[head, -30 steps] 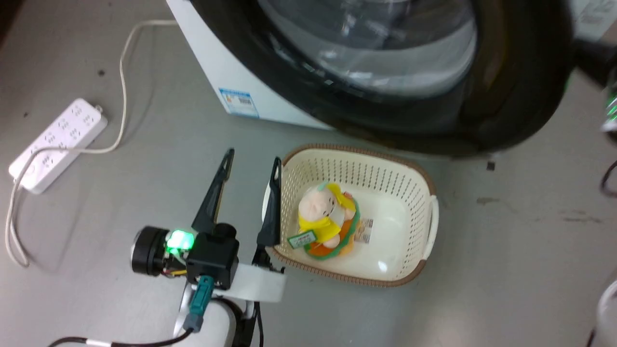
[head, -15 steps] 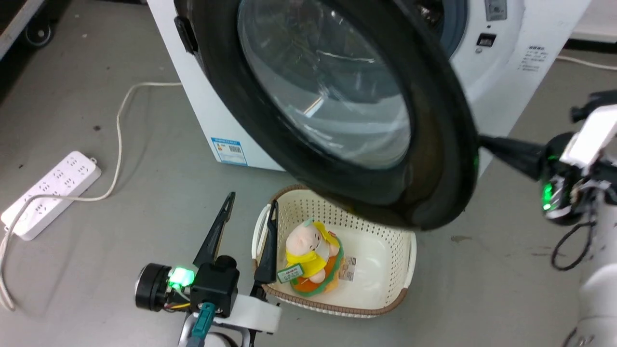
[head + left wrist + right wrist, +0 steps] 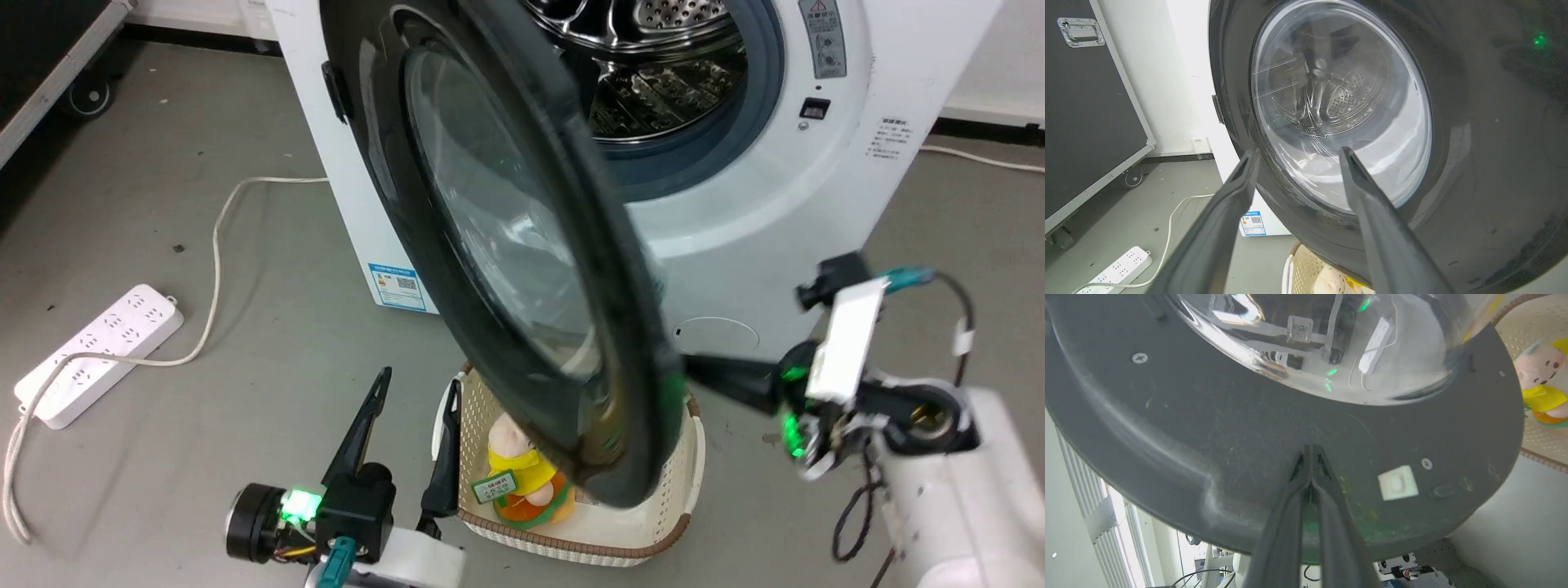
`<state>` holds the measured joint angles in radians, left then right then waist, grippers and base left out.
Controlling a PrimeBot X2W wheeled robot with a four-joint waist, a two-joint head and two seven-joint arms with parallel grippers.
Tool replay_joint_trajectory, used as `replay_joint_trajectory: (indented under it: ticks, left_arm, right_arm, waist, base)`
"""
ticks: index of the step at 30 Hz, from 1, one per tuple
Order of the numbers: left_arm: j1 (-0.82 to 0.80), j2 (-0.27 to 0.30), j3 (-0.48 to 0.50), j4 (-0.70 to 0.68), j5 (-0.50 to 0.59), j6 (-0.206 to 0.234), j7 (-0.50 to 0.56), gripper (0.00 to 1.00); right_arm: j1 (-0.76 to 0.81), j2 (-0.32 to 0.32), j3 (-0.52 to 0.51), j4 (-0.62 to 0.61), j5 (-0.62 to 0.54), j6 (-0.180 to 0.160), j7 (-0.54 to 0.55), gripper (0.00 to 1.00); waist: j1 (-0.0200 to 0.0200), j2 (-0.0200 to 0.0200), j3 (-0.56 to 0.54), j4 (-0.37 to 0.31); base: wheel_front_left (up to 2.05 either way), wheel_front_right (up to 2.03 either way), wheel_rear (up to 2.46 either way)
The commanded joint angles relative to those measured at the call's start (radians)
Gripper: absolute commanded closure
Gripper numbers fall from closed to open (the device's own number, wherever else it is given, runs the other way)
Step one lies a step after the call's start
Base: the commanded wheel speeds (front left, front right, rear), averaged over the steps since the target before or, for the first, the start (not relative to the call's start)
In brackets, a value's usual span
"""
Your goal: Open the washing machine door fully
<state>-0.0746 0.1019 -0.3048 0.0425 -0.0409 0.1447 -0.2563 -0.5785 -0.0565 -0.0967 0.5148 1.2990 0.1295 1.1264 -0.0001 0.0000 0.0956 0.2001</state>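
Nearest, the left gripper (image 3: 418, 377) hangs low with its 2 fingers spread wide and empty, pointing at the outer face of the washing machine door (image 3: 506, 269). Just beyond, a cream basket (image 3: 563, 543) holding a plush toy (image 3: 518, 482) sits on the floor under the door's lower edge. The door stands partly open, swung out from the white washing machine (image 3: 816, 204). The right gripper (image 3: 1311, 448) is pinched closed on nothing, its tips pressed against the door's black inner rim below the glass bowl. To do this well, I judge it should push near the free edge and follow the hinge's arc so the tips do not slide, while the left gripper clears the swing path; furthest back, the steel drum (image 3: 653, 65) lies exposed
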Motion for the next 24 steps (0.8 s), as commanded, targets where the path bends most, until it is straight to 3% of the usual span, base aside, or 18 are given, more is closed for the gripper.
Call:
replay_joint_trajectory:
  ticks: [1,8,15,16,20,21,24]
  left_arm:
    - [0.019,-0.004,0.006,0.003,-0.007,-0.006,-0.006,0.00]
    - [0.037,-0.010,0.019,0.000,-0.015,-0.016,-0.006,0.00]
    - [0.043,-0.016,0.036,-0.005,-0.022,-0.022,-0.006,0.00]
    - [0.045,-0.019,0.044,-0.006,-0.029,-0.025,-0.006,0.00]
    - [0.046,-0.024,0.054,-0.005,-0.039,-0.033,-0.006,0.00]
    - [0.046,-0.027,0.059,-0.004,-0.043,-0.038,-0.006,0.00]
    - [0.045,-0.030,0.065,-0.003,-0.047,-0.044,-0.006,0.00]
  right_arm:
    - [0.047,0.006,0.055,-0.030,0.036,0.001,-0.018,1.00]
    - [0.133,0.006,0.194,-0.114,0.091,0.001,-0.083,1.00]
    - [0.146,0.006,0.183,-0.144,0.063,0.001,-0.147,1.00]
    - [0.143,0.004,0.154,-0.162,0.024,0.001,-0.190,0.00]
    - [0.139,-0.013,0.117,-0.221,-0.055,0.001,-0.279,0.00]
    - [0.144,-0.034,0.102,-0.274,-0.118,0.001,-0.353,0.00]
    - [0.156,-0.059,0.096,-0.329,-0.182,0.001,-0.436,0.00]
  waist:
    - [0.0001,0.0000,-0.006,0.006]
    - [0.0001,0.0000,-0.016,0.020]
    - [0.0001,0.0000,-0.018,0.018]
    - [0.0001,0.0000,-0.020,0.011]
    - [0.0001,0.0000,-0.023,-0.005]
    - [0.0001,0.0000,-0.027,-0.017]
    - [0.0001,0.0000,-0.031,-0.030]
  base:
    - [0.00,0.00,0.00]
    - [0.00,0.00,0.00]
    - [0.00,0.00,0.00]
    - [0.00,0.00,0.00]
    - [0.00,0.00,0.00]
    - [0.00,0.00,0.00]
    - [0.00,0.00,0.00]
